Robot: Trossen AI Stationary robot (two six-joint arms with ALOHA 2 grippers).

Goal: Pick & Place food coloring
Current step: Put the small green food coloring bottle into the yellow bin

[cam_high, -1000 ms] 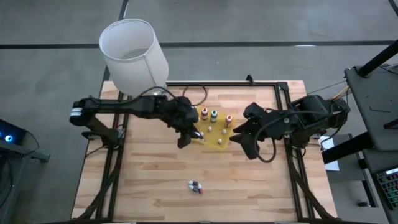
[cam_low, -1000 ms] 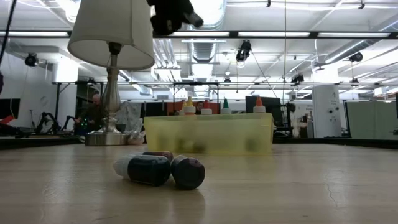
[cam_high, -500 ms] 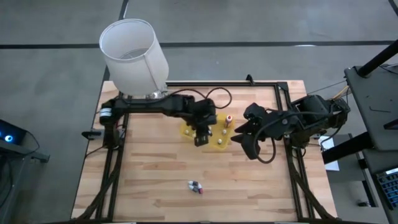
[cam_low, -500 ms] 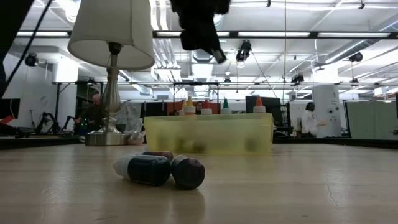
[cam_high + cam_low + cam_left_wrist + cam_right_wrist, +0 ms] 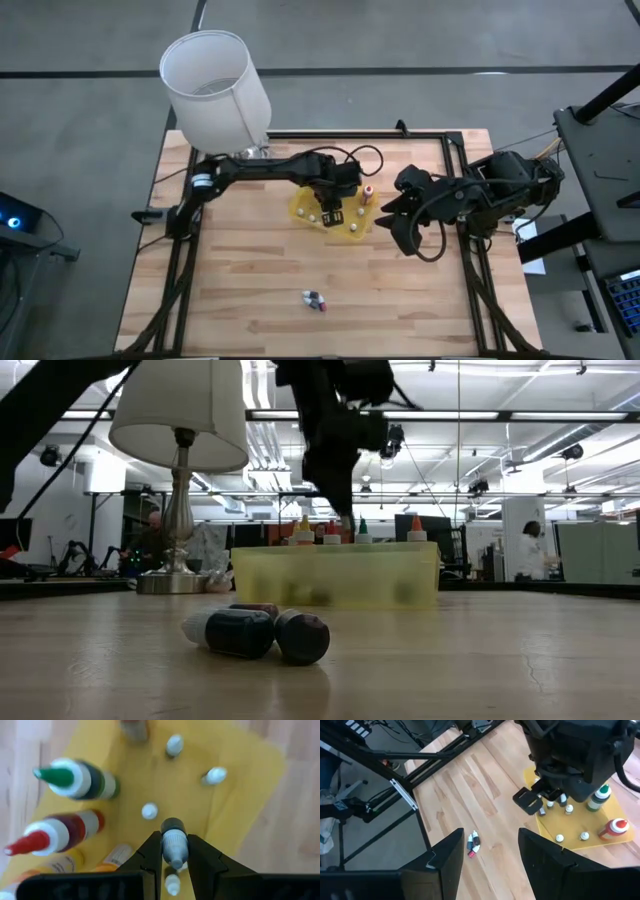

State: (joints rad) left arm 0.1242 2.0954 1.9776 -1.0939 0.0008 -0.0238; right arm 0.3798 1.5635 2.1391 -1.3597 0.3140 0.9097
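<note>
— What moved since a second ago?
— Your left claw (image 5: 174, 865) swung from the yellow tray's (image 5: 304, 207) left edge to above its middle, pinching a small dark vial (image 5: 174, 845).
— And the rest of the food coloring?
— You had the tall bottles (image 5: 75, 779) standing in the tray; three vials (image 5: 315, 299) lay on the desk (image 5: 250, 280) near its front.
— Your right claw (image 5: 397, 226)?
— It hung beside the tray, fingers apart, holding nothing.

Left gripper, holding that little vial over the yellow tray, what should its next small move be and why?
Probably lower a little, then release. The left gripper is shut on a small vial directly above the yellow tray, where other vials already stand upright.
</note>
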